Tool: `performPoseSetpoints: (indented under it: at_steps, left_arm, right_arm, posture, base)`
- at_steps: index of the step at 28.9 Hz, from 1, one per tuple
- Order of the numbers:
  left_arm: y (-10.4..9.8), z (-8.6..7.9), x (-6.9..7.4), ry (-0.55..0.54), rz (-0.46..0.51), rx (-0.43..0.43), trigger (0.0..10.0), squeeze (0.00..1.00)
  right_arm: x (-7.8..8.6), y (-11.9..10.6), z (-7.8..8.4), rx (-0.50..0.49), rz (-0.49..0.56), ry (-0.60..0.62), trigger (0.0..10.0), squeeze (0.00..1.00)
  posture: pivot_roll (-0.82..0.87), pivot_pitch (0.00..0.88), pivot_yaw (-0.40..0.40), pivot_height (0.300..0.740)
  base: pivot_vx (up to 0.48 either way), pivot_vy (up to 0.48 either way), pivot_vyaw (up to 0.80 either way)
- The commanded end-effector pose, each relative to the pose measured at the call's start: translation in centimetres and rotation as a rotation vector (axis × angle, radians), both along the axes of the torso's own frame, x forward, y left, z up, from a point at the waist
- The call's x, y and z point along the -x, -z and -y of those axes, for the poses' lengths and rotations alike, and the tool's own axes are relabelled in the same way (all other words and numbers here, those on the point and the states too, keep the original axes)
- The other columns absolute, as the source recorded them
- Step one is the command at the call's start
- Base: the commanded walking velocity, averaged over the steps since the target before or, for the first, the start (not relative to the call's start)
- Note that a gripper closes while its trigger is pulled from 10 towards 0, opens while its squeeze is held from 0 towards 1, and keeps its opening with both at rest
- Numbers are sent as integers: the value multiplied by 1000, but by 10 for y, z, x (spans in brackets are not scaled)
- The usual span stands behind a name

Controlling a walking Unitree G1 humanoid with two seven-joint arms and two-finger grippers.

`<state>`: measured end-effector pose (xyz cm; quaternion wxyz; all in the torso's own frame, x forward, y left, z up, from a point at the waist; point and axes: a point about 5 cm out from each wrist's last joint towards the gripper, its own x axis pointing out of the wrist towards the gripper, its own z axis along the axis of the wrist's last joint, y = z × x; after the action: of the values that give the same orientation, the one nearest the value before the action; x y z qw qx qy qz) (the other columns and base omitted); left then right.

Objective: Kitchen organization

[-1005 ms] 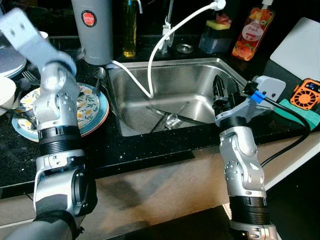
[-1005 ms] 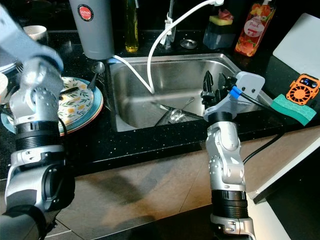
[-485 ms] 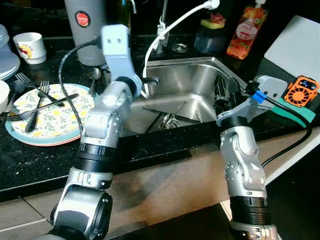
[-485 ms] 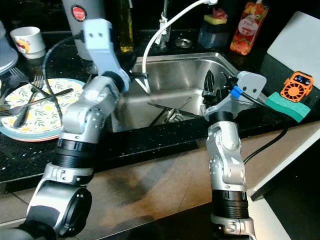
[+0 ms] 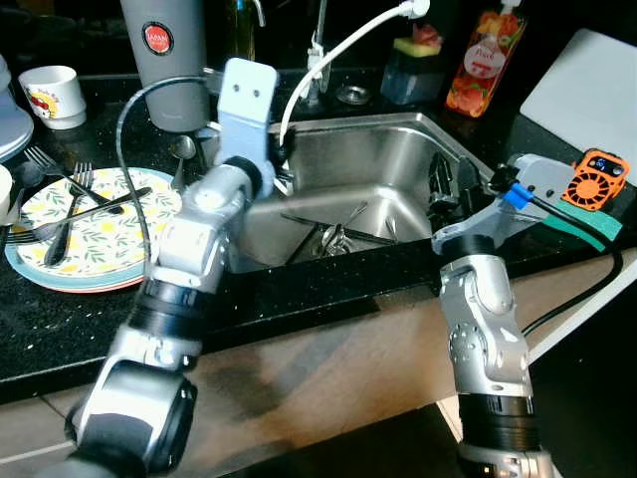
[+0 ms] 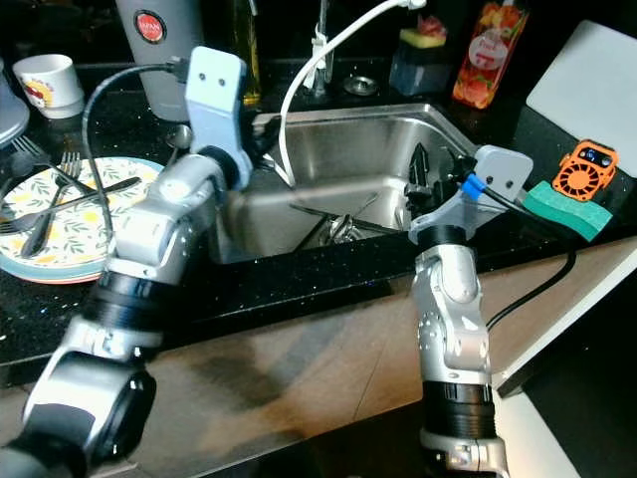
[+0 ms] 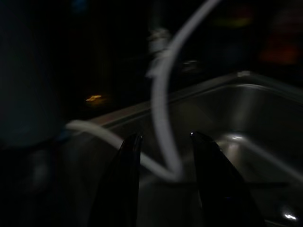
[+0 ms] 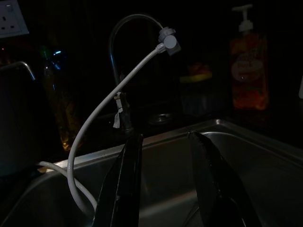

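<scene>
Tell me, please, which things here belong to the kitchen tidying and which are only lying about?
Job:
sink
cutlery in the sink
plate
forks
left gripper
right gripper

Lying about:
soap bottle
orange gadget
white hose
cup

I can read one word for sure: "JAPAN", in white on the round red badge (image 5: pixel 156 39) of the grey flask (image 5: pixel 162 60) at the back of my counter. The orange soap bottle (image 5: pixel 483 72) carries a label (image 6: pixel 488 50) with script I cannot make out, and the white cup (image 5: pixel 55 92) has a red and yellow print too small to read.
</scene>
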<state>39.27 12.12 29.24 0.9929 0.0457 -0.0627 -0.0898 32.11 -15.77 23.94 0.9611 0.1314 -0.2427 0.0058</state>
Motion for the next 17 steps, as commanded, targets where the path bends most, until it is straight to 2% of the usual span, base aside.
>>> performPoseSetpoints:
  at_steps: [1,4,5,6,7,8,9,10,13,15,16,17]
  left_arm:
    - [6,-10,-6,-55,-55,-9,10000,0]
    - [10,-36,-23,-158,-142,-99,10000,0]
    - [10,-36,-23,-158,-142,-99,10000,0]
    - [9,-42,-23,-176,-135,-167,10000,0]
    - [9,-42,-23,-176,-135,-167,10000,0]
    - [8,-47,-23,-186,-119,-237,10000,843]
    - [2,-55,-18,-173,-69,-359,10000,1000]
    - [-3,-61,-13,-152,-38,-441,10000,1000]
    - [-34,-91,14,-67,62,-691,10000,1000]
    - [-46,-104,24,-47,76,-814,10000,1000]
    - [-49,-107,25,-40,74,-847,10000,1000]
    - [-51,-114,31,-5,62,-943,10000,980]
  right_arm:
    - [-1,-1,0,2,2,0,10000,0]
    - [1,-6,-4,8,23,-17,10000,0]
    - [1,-6,-4,8,23,-17,10000,0]
    - [2,-7,-4,11,31,-19,10000,0]
    - [2,-7,-4,11,31,-19,10000,0]
    - [4,-8,-4,13,36,-18,10000,0]
    - [6,-7,-1,12,35,-5,10000,0]
    - [8,-5,2,11,31,7,10000,0]
    - [9,2,8,7,5,26,10000,0]
    - [8,4,7,8,-1,21,10000,0]
    - [8,4,7,9,-3,18,10000,0]
    - [5,3,4,10,1,6,10000,0]
  posture:
    - [58,36,-45,740]
    - [46,30,-18,740]
    - [46,30,-18,740]
    - [39,30,-6,740]
    - [39,30,-6,740]
    - [31,30,4,740]
    - [31,32,5,740]
    - [31,32,5,740]
    - [69,44,-12,740]
    - [82,45,-19,740]
    - [82,45,-19,740]
    - [91,42,-22,740]
  base:
    - [0,0,0]
    - [0,0,0]
    - [0,0,0]
    - [0,0,0]
    - [0,0,0]
    - [0,0,0]
    - [0,0,0]
    - [0,0,0]
    - [0,0,0]
    - [0,0,0]
    - [0,0,0]
    - [0,0,0]
